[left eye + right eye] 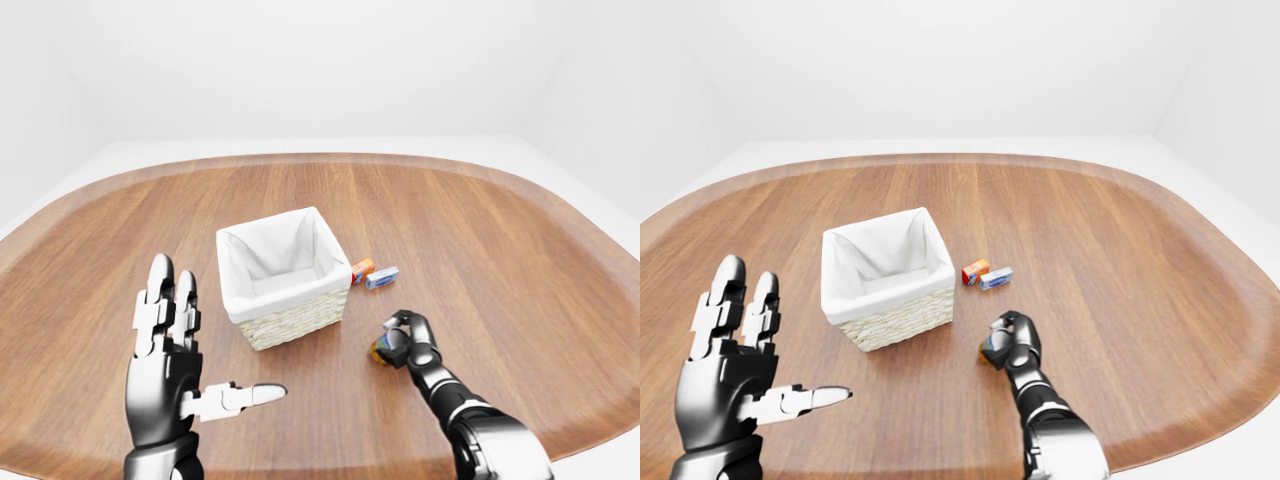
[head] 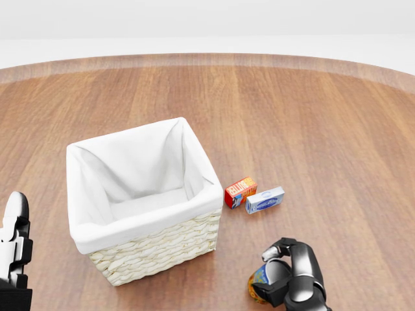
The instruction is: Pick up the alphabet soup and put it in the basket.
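Head view
Table (image 2: 311, 116): brown wood with a rounded edge, filling most of the view.
Basket (image 2: 155, 249): woven, lined with white cloth, at about 9 o'clock from the view's centre; nothing seen inside it.
Red box (image 2: 240, 192): just off the basket's right-hand corner, touching or nearly touching the blue-and-white box (image 2: 264, 200) at its 4 o'clock.
Soup can (image 2: 258, 285): low in the view at 5 o'clock from the basket — tilted, only its coloured label edge showing.
Right hand (image 2: 285, 275): fingers curled round the can, clamped on it.
Left hand (image 2: 13, 249): only a sliver at the lower left edge; its state cannot be told here.

Left-eye view
Left hand: raised, back toward the camera, fingers upright and thumb pointing right, holding nothing — well apart from the basket, at its 7 o'clock.
Right hand: on the can at 4 o'clock from the basket, close above the wood; contact with the table cannot be told.

Right-eye view
Layout: same arrangement, boxes at 3 o'clock from the basket.
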Available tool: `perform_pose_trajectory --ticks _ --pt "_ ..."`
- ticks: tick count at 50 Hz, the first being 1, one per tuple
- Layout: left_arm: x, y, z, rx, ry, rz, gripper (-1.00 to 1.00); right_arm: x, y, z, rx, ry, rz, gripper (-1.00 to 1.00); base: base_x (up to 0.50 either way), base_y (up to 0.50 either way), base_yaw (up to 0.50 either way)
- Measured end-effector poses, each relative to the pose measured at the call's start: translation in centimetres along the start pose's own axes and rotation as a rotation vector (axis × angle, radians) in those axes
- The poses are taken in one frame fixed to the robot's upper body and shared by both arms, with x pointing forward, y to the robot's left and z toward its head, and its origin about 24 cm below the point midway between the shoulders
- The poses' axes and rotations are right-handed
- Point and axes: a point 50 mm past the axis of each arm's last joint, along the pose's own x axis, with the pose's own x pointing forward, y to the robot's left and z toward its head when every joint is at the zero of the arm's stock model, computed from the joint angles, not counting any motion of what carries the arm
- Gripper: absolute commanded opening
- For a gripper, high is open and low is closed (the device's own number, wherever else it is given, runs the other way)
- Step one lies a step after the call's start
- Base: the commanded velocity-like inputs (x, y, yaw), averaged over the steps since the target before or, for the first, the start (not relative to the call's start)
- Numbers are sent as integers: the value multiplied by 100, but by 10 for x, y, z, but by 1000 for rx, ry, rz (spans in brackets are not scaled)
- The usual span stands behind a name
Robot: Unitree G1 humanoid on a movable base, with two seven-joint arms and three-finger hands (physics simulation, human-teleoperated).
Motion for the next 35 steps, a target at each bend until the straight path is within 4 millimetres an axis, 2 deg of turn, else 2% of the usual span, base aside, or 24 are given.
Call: perform_pose_trajectory --ticks 19,35 --pt "2 0 -1 0 -2 1 100 3 -11 -1 82 4 5 -100 0 0 0" --pt "1 -1 -2 1 2 -1 100 3 -28 19 223 -113 -30 -100 0 0 0"
